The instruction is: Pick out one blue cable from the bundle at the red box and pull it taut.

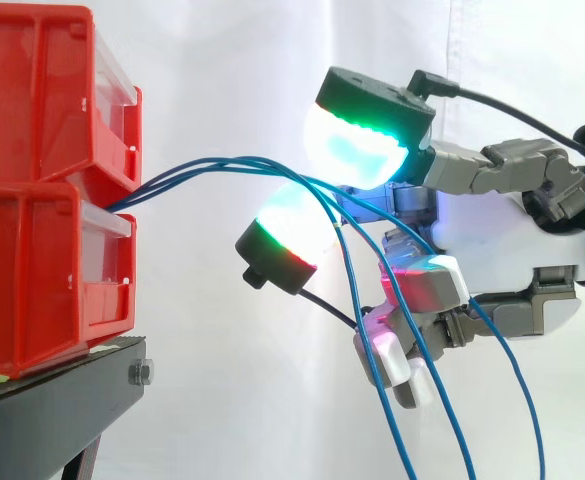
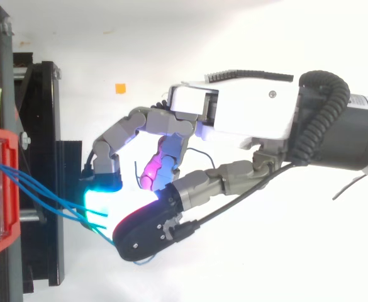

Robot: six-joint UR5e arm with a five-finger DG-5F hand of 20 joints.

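while slack, blue cables (image 1: 147,184) rightward toward hand (image 1: 492,230)

A black stand (image 1: 62,410) before a white curtain (image 1: 222,80).

- Cannot trace the blue cables (image 1: 172,172) past the side view's bottom edge
- Cannot see their ends inside the red bins (image 1: 42,250), themselves cropped at the left edge
- From above, cannot follow them beneath the hand (image 2: 234,113), nor judge any hold on them
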